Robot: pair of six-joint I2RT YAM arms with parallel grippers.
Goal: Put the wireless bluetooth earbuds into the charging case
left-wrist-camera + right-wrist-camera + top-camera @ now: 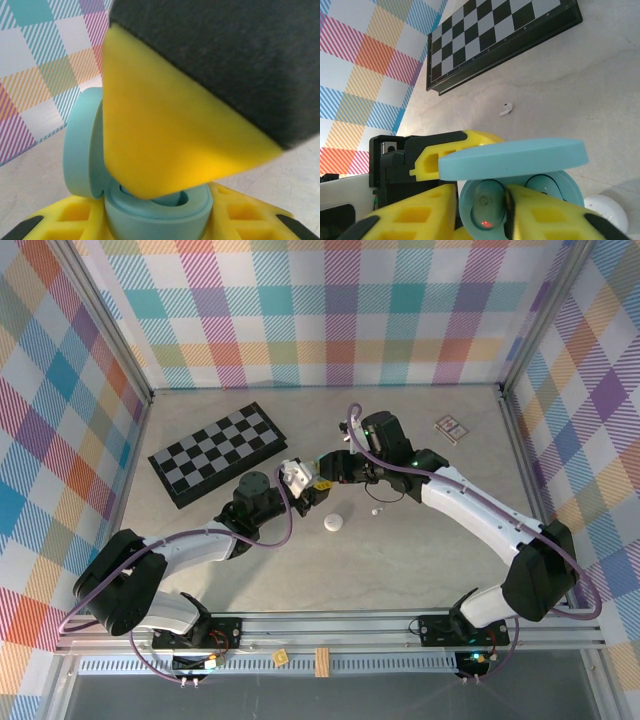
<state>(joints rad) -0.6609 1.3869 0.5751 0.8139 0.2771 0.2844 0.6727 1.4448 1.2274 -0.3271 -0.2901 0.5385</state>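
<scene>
A pale blue charging case [520, 159] is held above the table with its lid [80, 145] open. My left gripper [157, 225] is shut on the case body from both sides. One pale blue earbud [487, 210] with a red light sits in the case's left well. My right gripper [482, 196] stands open around it, one pad touching the bud and a gap on the other side. I cannot tell whether the second well [546, 182] holds a bud. A white earbud [506, 109] [376, 510] lies loose on the table. In the top view the left gripper [297, 478] and right gripper [325, 468] meet mid-table.
A folded chessboard [215, 452] [500, 40] lies at the back left. A white pebble-shaped case [333, 523] [609, 211] rests just in front of the grippers. A small flat card [452, 427] is at the back right. Checked walls enclose the table.
</scene>
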